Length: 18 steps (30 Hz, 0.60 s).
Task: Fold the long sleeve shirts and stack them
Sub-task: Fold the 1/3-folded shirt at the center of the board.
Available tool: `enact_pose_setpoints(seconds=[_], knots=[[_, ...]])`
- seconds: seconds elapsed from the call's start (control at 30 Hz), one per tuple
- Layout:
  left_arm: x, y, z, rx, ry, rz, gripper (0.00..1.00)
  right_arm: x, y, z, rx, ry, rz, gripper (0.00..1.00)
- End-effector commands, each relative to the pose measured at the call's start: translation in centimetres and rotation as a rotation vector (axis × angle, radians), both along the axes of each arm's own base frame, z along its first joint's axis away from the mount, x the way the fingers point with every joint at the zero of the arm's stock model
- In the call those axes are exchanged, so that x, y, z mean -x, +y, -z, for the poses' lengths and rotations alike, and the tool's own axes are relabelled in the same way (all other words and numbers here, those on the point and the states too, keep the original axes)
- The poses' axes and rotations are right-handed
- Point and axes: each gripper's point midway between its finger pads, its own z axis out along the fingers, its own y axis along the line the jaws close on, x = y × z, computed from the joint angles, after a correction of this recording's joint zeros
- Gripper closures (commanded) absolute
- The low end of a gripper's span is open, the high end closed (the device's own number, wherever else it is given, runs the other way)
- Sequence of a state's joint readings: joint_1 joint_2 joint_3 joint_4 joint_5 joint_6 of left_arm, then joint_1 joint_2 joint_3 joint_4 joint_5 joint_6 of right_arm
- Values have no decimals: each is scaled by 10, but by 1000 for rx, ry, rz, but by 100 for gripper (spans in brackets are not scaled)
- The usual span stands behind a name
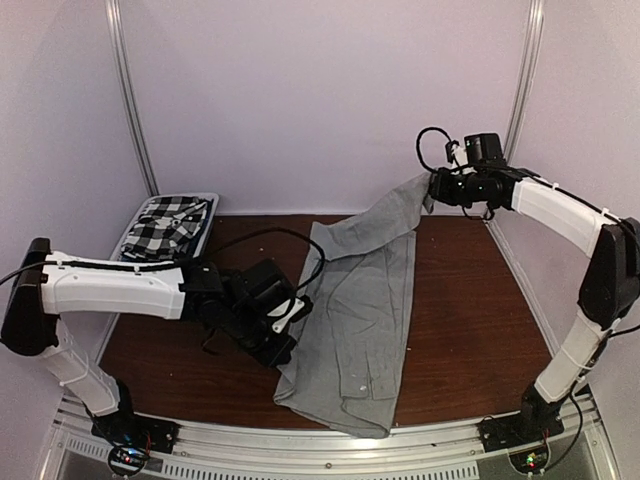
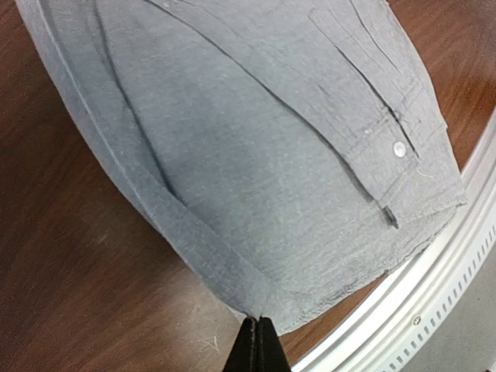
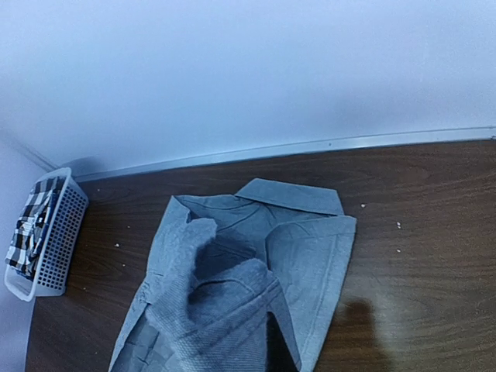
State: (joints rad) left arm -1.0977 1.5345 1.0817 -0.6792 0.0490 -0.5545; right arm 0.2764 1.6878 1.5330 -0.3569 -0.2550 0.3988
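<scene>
Top external view, left to right: white basket sits on the table well to the left of the grey shirt, at the far side, with the checked shirt bunched inside it. The basket and its shirt are apart from the grey shirt. The left claw is low at the grey shirt's left edge, toward its near end. The left wrist view shows its black fingers pressed together with the shirt's edge pinched between them, so it is clenched on the grey shirt. In that view the grey shirt spreads flat away from the tips. A white button shows on the cuff of a folded-in sleeve, and the hem lies just beside the metal rail. The grey shirt lies lengthwise down the middle of the table, mostly flat and wrinkled. Its left sleeve is pulled up and across to the right into a taut strip. The right claw is up in the air above the grey shirt's far right corner, clamped on that raised cloth. In the right wrist view the cloth rises bunched toward the camera and hides the fingertips. The collar is folded flat at the shirt's far end, and the basket is off to the shirt's left.
</scene>
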Motion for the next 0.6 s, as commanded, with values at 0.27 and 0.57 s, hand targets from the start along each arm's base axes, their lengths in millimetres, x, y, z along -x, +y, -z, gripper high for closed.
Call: enact_pose_setpoints(seconds=[0.27, 0.57], knots=[[34, -38, 10, 54, 84, 238, 100, 34, -54, -2, 96, 1, 146, 100], [37, -47, 12, 65, 107, 286, 100, 44, -68, -34, 123, -49, 204, 100]])
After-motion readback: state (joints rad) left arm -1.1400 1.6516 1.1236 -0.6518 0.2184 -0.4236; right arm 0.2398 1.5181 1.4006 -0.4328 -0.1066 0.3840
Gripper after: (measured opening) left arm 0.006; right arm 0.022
